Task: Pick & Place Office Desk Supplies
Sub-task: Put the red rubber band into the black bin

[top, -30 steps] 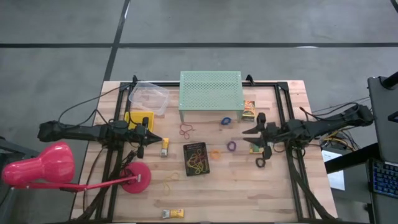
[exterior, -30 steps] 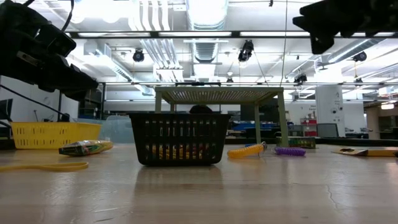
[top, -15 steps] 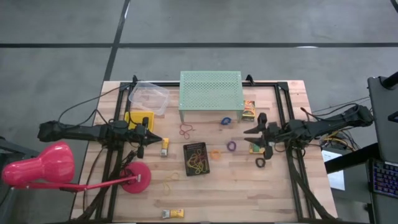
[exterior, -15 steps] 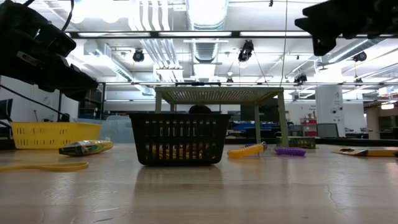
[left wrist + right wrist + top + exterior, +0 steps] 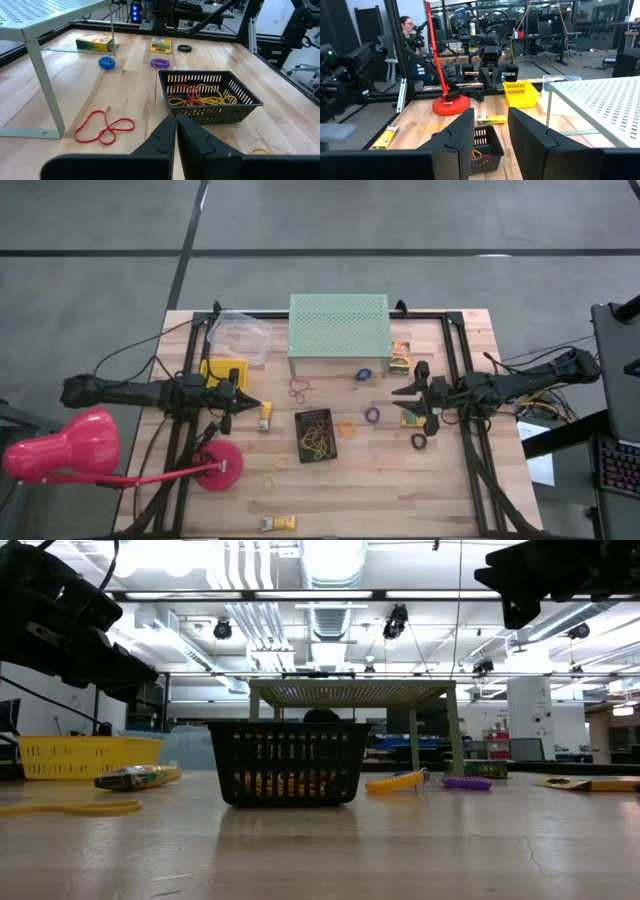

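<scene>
Bands (image 5: 195, 96) fill black basket (image 5: 250, 100); left gripper (image 5: 176, 131) closed empty, right gripper (image 5: 490, 131) parted, empty.

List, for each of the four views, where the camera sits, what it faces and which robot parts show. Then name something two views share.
High: overhead, looking straight down; both arms, left end effector, right end effector.
Low: table height, facing the black basket; arms overhead.
Left wrist: behind its shut fingers, facing the basket and red rubber band.
Right wrist: behind its parted fingers, facing the pink lamp.
Shared: the basket, in all four.
</scene>
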